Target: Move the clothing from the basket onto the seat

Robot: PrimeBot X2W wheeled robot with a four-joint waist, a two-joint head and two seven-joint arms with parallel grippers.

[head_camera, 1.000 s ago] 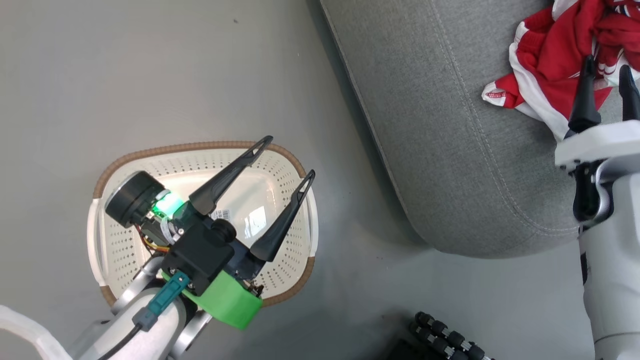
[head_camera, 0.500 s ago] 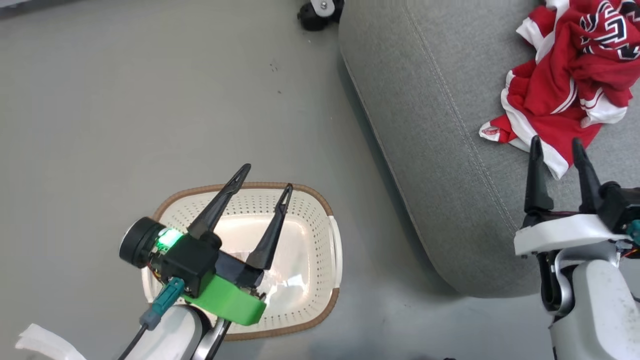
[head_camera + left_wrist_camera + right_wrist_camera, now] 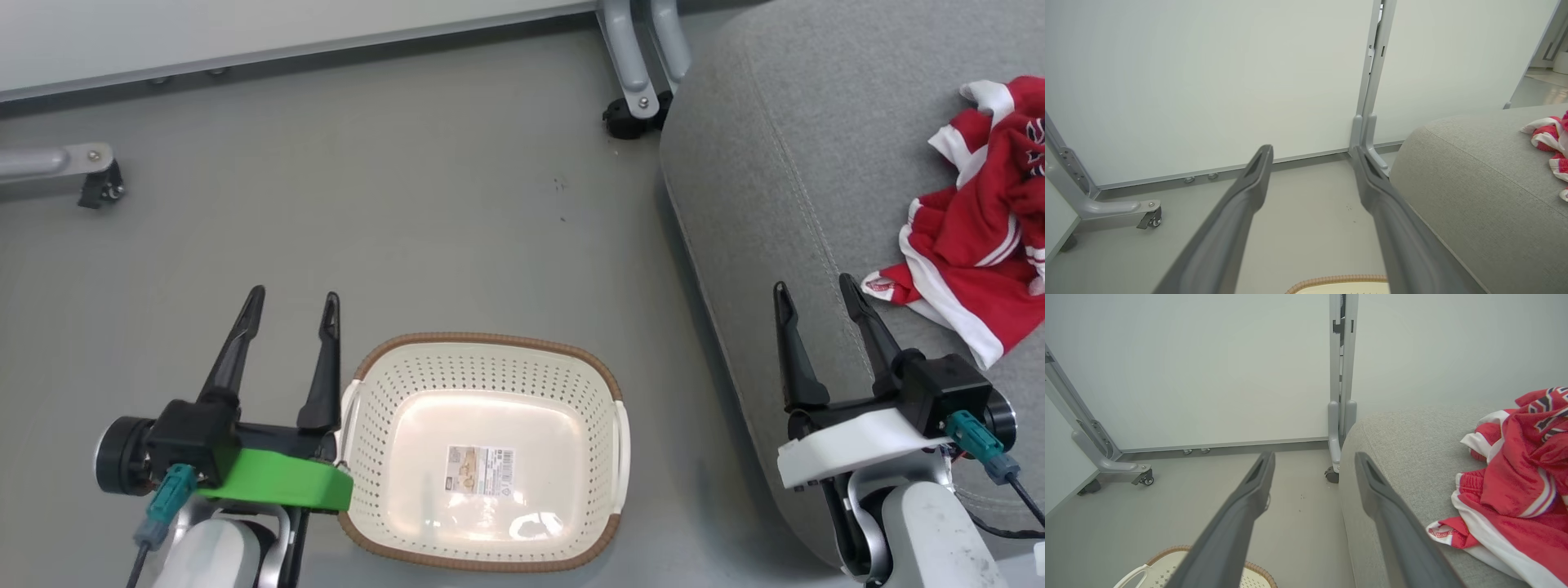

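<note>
We see the left gripper [image 3: 294, 296] just left of the basket [image 3: 488, 336], fingers spread wide with nothing between them. The right gripper [image 3: 813, 283] is well right of the basket, over the seat [image 3: 751, 204] edge, equally wide and holding nothing. The red clothing [image 3: 971, 261] lies bunched on the seat, far right of the basket, clear of both grippers.
</note>
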